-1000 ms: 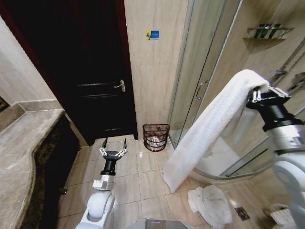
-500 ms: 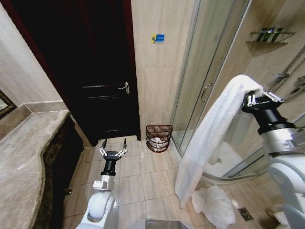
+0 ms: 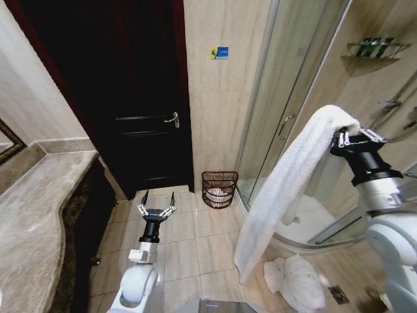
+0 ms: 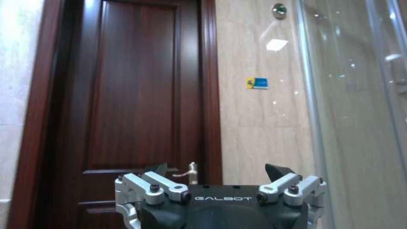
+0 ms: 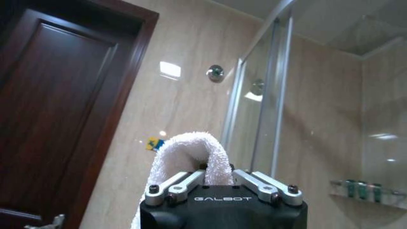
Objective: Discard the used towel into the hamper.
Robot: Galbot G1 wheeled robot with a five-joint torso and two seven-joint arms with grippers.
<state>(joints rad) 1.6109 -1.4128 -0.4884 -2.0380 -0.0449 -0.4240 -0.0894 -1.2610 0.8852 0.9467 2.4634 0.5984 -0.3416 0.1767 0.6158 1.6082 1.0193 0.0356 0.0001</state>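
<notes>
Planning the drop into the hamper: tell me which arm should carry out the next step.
The right. The right gripper is shut on the long white terry towel, held high beside the glass shower. The left gripper hangs open and empty, though it is nearer the small reddish-brown wire hamper.

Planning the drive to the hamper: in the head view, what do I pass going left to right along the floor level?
Stone counter → left gripper, open → hamper → hanging towel → right gripper clamping it.

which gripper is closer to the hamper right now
Left. The left gripper hovers open and low over the floor tiles, just to the left of the hamper. The right gripper is raised high on the right, shut on the towel.
</notes>
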